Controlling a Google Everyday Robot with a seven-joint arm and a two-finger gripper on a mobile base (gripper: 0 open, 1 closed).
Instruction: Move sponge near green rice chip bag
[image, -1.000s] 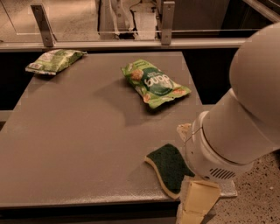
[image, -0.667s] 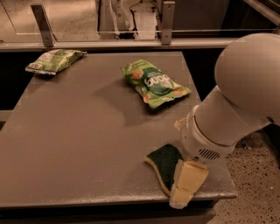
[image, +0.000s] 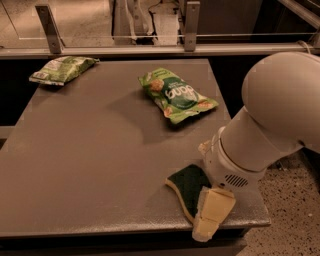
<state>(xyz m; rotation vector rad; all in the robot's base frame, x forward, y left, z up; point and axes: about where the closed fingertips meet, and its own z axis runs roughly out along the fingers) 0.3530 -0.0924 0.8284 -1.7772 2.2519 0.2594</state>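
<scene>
- Upper left of the frame: a pale snack bag (image: 61, 69) lies at the far corner of the grey table (image: 90, 165).
- Upper centre: the green rice chip bag (image: 178, 96) lies flat.
- Lower right — the sponge (image: 187, 184), dark green side up, sits near the table's front edge, well apart from that bag.
- Overlapping the sponge's right end, the gripper (image: 212, 215) — wide open.
- Right side: the white arm (image: 270, 125).

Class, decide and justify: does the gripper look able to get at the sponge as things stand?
Probably yes. The gripper is right at the right edge of the sponge, by the near right corner of the table, and nothing lies between them.
</scene>
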